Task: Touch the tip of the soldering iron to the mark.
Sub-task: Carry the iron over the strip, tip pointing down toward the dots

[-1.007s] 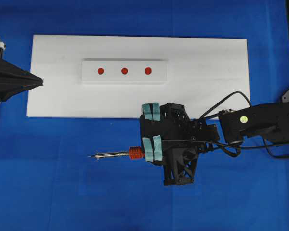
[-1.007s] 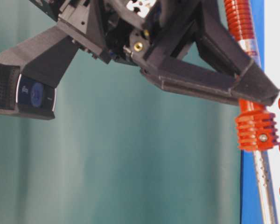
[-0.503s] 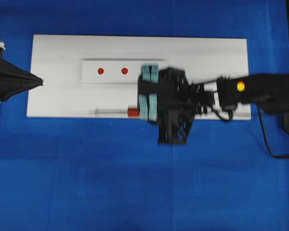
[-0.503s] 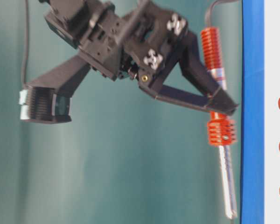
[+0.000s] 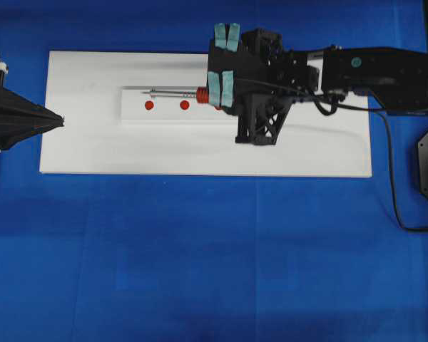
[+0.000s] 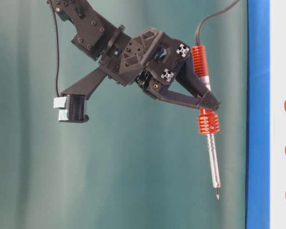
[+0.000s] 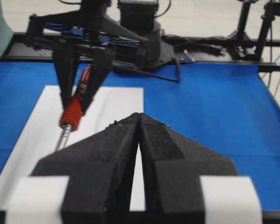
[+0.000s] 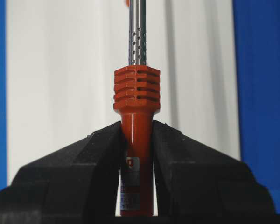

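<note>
My right fingers (image 8: 136,140) clamped on soldering iron (image 5: 177,92) handle. Iron hangs above white block (image 5: 132,114), clear of it, long axis along dot row, tip pointing at left arm. Mark (image 5: 185,105), middle red dot, lies just beside shaft, short of tip. I judge: draw back, shift sideways, lower. Left fingers (image 7: 138,140) pressed together, empty, well apart at board (image 5: 85,149) end.

Red-handled soldering iron (image 5: 177,92) lies level, tip pointing nine o'clock, just above the middle red mark (image 5: 185,105)
</note>
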Motion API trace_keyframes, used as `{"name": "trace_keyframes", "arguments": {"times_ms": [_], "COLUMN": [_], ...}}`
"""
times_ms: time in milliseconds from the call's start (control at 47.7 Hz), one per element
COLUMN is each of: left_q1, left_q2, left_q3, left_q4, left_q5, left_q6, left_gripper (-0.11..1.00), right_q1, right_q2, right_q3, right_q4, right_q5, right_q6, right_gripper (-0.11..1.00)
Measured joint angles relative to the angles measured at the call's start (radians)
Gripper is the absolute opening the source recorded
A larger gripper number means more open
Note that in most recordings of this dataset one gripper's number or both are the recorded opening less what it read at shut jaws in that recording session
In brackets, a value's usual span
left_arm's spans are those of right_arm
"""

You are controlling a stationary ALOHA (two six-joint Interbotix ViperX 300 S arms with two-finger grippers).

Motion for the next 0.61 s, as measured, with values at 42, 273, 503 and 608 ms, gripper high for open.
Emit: {"name": "trace_keyframes", "arguments": {"times_ms": [42,273,503,608], "left_q1": [0.000,0.000,0.000,0.000], "left_q2": [0.000,0.000,0.000,0.000], "left_q3": [0.000,0.000,0.000,0.000], "left_q4": [0.000,0.000,0.000,0.000], "left_q5": [0.000,0.000,0.000,0.000], "left_q6": [0.000,0.000,0.000,0.000], "left_gripper": [0.02,0.02,0.02,0.02], "right_q1": [-0.009,-0.037,-0.032,-0.034], "right_q2": [0.000,0.000,0.000,0.002], "right_q3": [0.000,0.000,-0.003,-0.014], "right_q4": [0.000,0.000,0.005,0.011], "right_q5": [-0.002,-0.002,0.044,0.118], "right_q6": [-0.009,-0.034,-0.034,-0.034], "right_gripper": [0.06,0.06,0.06,0.06]}}
